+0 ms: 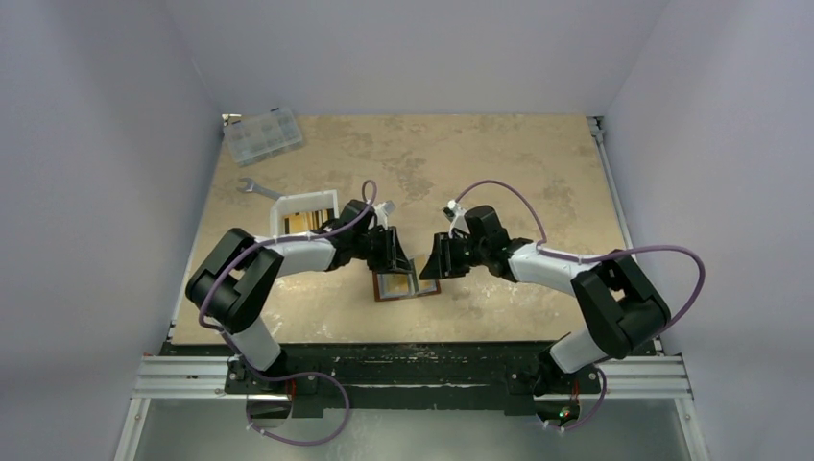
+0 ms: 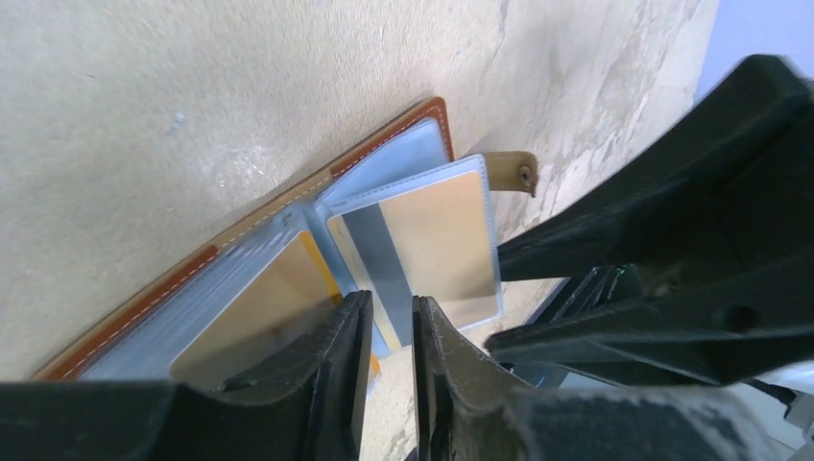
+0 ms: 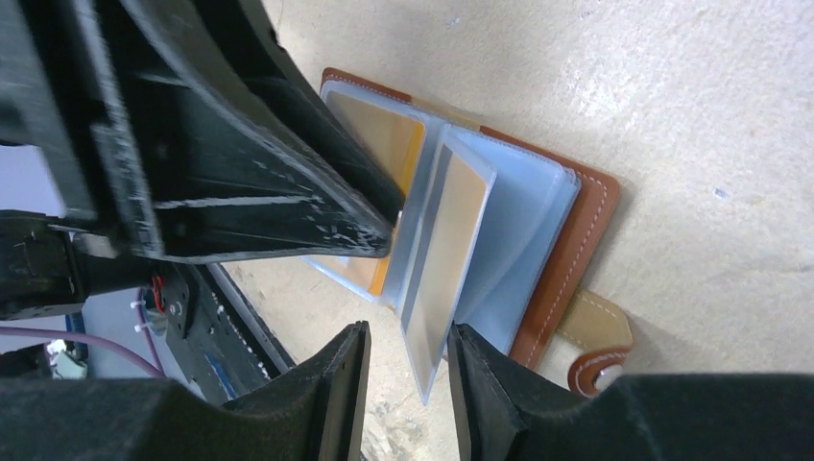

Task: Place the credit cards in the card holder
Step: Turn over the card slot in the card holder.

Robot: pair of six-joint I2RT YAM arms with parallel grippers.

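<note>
Holder (image 1: 403,285) lies open on the table (image 1: 499,173) near its front edge, cards (image 2: 442,230) in clear sleeves, left gripper (image 2: 392,303) barely parted, gripping nothing, right gripper (image 3: 408,336) wider, loosely straddling one raised sleeve's (image 3: 446,250) edge.

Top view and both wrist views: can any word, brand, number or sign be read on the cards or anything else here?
No text can be read in any view.
Cards in the card holder: plain gold faces and a grey stripe, no print visible.
Clear box and tray: too small to show any label.
</note>
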